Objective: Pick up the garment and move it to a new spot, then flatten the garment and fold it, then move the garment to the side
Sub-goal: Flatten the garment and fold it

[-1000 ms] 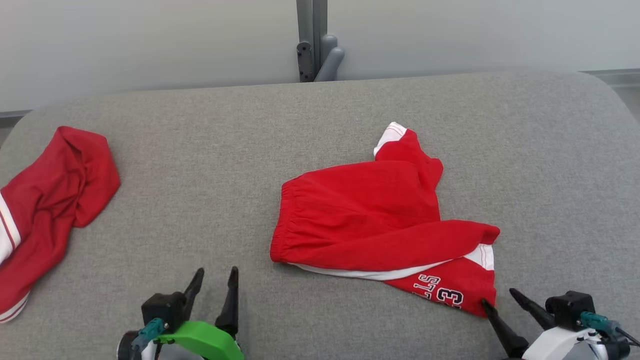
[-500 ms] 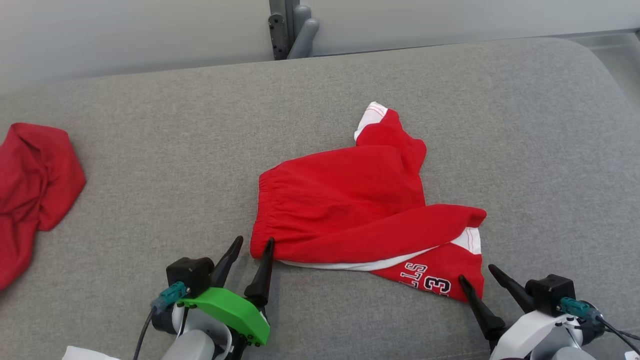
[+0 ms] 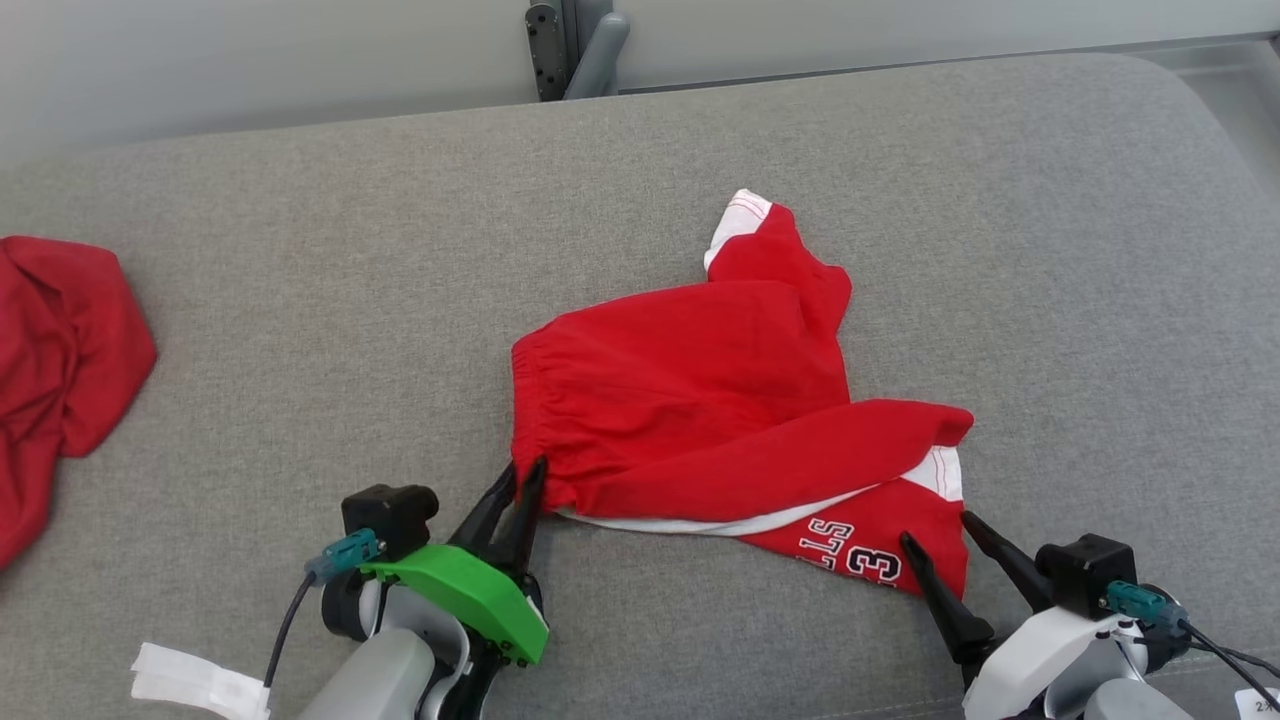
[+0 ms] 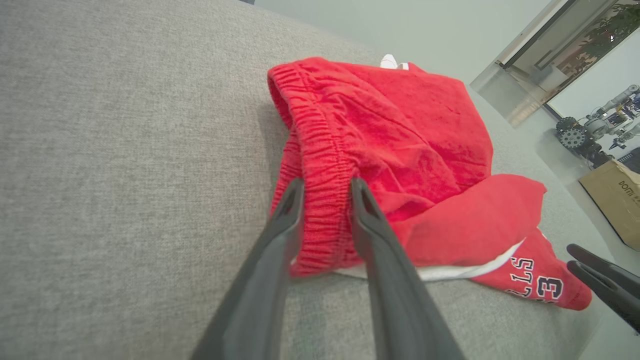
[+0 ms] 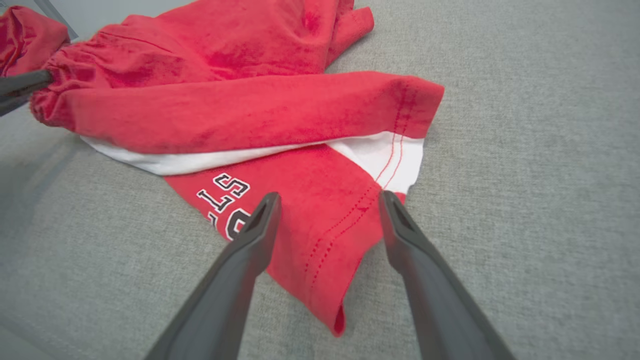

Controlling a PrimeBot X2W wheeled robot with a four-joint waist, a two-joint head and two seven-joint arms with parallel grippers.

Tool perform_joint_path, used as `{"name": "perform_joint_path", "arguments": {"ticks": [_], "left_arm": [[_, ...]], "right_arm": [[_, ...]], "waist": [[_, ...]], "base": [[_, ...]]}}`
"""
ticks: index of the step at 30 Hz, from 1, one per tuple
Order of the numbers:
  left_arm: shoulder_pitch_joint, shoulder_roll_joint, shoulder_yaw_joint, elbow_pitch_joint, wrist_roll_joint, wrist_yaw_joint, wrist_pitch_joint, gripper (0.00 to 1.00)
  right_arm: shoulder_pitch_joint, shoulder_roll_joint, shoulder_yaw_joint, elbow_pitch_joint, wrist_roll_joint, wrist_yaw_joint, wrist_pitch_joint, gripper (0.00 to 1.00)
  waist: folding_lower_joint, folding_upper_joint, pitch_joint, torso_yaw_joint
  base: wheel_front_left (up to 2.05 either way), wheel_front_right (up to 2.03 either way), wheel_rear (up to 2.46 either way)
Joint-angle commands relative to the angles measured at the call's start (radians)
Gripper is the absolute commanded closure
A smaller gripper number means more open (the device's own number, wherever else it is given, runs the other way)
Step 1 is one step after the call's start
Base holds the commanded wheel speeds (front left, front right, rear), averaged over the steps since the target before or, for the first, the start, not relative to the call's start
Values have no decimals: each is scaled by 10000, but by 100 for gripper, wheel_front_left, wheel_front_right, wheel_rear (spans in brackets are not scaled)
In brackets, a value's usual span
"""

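The garment [image 3: 700,400] is a pair of red shorts with white trim and black-and-white lettering, lying crumpled on the grey cushion [image 3: 300,300]. My left gripper [image 3: 525,468] has its jaws drawn in on the near corner of the elastic waistband, which is pinched between the fingers in the left wrist view [image 4: 325,185]. My right gripper [image 3: 936,528] stands open at the near right. Its fingers straddle the hem of the lettered leg [image 5: 320,235], and its jaws are wide in the right wrist view [image 5: 329,196].
A second red garment [image 3: 60,340] lies at the cushion's far left. A grey post [image 3: 575,50] stands behind the back edge against the pale wall. Off the cushion's right side are a cardboard box [image 4: 615,195] and another robot [image 4: 595,130].
The head camera has shifted. My left gripper reached forward to the waistband corner and its jaws narrowed onto it. My right gripper slid forward over the leg hem, still open.
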Motion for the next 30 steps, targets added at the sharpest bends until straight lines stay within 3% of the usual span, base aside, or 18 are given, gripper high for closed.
{"name": "perform_joint_path", "arguments": {"ticks": [1, 10, 19, 23, 30], "left_arm": [[-106, 118, -38, -84, -93, -27, 4, 100], [482, 404, 788, -1261, 386, -26, 4, 100], [517, 613, 944, -2231, 711, -26, 3, 100], [-95, 661, 1087, -1812, 750, -27, 3, 100], [-1673, 525, 1778, 213, 1161, -12, 1, 100]], "right_arm": [[-117, 9, -51, -39, 9, -7, -30, 0], [38, 41, -522, -165, -30, -7, -30, 0], [-119, 197, -420, -235, -140, -7, -30, 0], [-268, 191, -295, -204, -61, -7, -30, 0], [-570, 278, -116, -180, 36, -7, -30, 0]], "waist": [[0, 0, 16, 36], [0, 0, 49, 523], [0, 0, 146, 684], [0, 0, 325, 363], [0, 0, 798, -523]], "base": [[0, 0, 0], [0, 0, 0], [0, 0, 0], [0, 0, 0], [0, 0, 0]]}}
